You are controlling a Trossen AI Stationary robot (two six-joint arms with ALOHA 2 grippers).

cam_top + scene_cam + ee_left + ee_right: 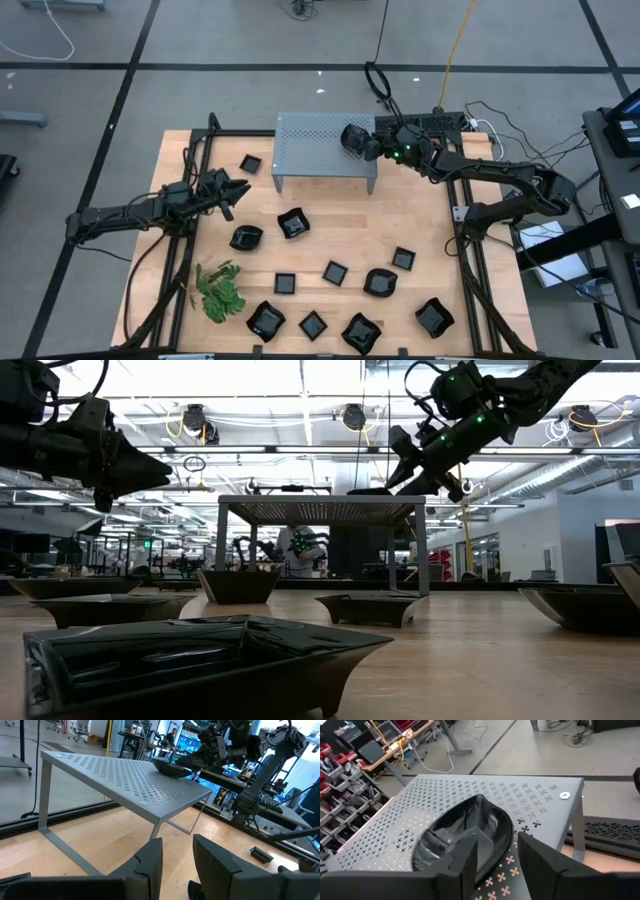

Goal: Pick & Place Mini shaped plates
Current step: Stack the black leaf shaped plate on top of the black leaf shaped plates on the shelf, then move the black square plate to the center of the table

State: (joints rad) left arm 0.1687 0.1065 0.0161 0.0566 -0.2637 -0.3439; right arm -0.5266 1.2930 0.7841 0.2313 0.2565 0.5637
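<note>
- Surface (420,215): pale wooden top, framed by dark rails at its left and right edges.
- Perforated metal stand (325,143): grey, on legs, at the far middle of the surface.
- Rounded black plate (470,837): glossy, lying on the right end of the stand's top; also seen from above (355,137).
- Right gripper (368,145): reaches in from the far right over the stand's right end; one finger (465,857) sits inside the plate's bowl, the other outside its rim, so the jaws straddle the rim, parted; whether they press on it cannot be told.
- Left gripper (232,189): hangs above the left side of the surface, pointing toward the stand, nothing between its jaws, which stand a little apart.
- Square black plate (250,163): far left, just left of the stand.
- Two black plates (246,237) (292,223): mid-surface, in front of the stand.
- Row of small square plates (335,271): nearer, right of centre.
- Further black plates (361,333): along the near edge.
- Green leafy sprig (220,291): near left, beside the near-edge plates.
</note>
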